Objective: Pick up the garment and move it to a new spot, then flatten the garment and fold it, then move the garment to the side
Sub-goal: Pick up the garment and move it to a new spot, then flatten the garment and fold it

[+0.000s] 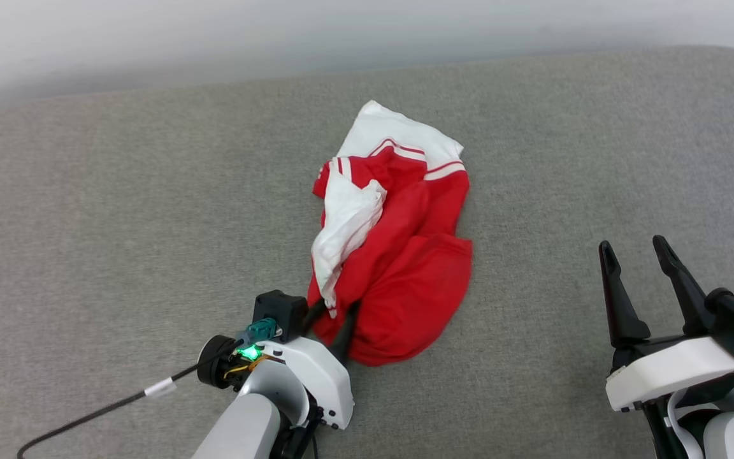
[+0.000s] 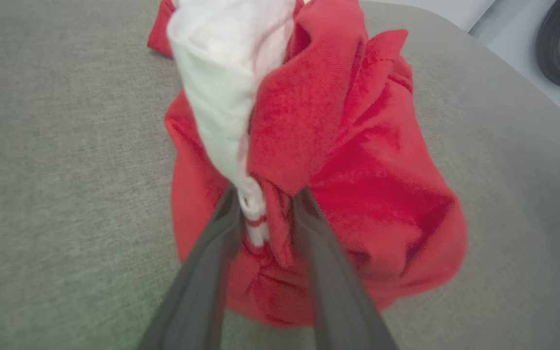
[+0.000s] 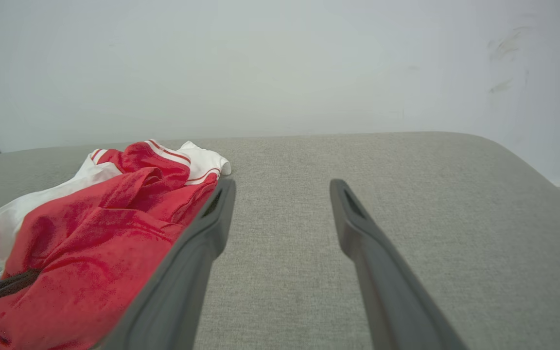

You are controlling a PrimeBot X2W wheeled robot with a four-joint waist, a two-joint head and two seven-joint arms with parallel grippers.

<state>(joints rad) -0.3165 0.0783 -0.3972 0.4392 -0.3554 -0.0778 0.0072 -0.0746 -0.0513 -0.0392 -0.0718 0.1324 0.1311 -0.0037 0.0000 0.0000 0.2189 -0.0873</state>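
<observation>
Now, in the head view your left gripper (image 1: pixel 332 322) sits at lower centre, dark fingers buried in the near edge of the garment (image 1: pixel 405 268), a crumpled red heap with white sleeve ends on the grey woven surface (image 1: pixel 118 223). Its pale forearm slants up from the bottom edge. Your right gripper (image 1: pixel 633 245), at lower right, gapes wide and empty.

In the left wrist view the fingers are partly spread around a white-and-red fold; pinched or released, you cannot tell.

In the right wrist view the soft heap lies at lower left.

Left gripper (image 2: pixel 268 194) low, fingers close together (grip unclear); right gripper (image 1: pixel 633 243) well apart, fingers spread wide
</observation>
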